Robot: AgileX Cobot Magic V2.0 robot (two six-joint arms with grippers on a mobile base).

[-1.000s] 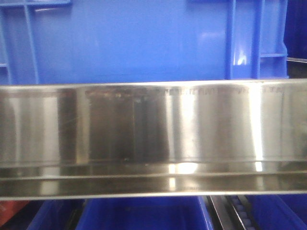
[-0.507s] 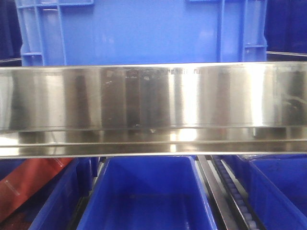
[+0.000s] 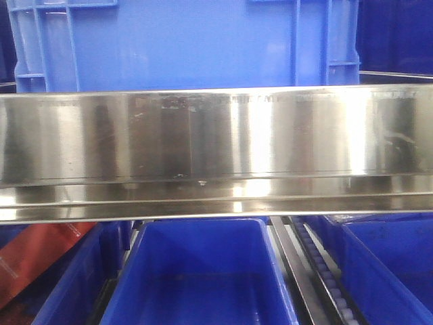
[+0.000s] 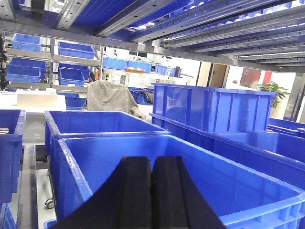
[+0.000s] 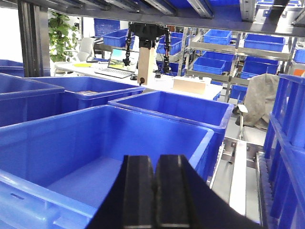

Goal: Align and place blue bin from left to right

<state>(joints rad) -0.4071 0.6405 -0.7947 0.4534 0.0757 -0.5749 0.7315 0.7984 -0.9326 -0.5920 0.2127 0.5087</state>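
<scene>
Shelving rack fills the front view; a broad stainless steel rail (image 3: 216,152) runs across it. Behind and above it stands the blue bin (image 3: 183,44), a large ribbed crate on the upper level, its flat side panel facing the camera and vertical ribs at both corners. Below the rail, an open smaller tub (image 3: 199,271) sits beside a roller track (image 3: 325,271). The bin looks like rigid moulded plastic, probably light if empty, though bulky; contents cannot be seen. Smooth panel likely slippery, so the ribbed corners or the rim seem the better places to take hold, one arm each side. Left tool (image 4: 151,191): black pads pressed together, no gap, nothing between them, hovering over an open tub (image 4: 181,186), not touching it as far as can be told. Right tool (image 5: 155,191): pads likewise closed flat against each other, empty, poised above another open tub (image 5: 95,162). Neither tool is near the bin yet.
</scene>
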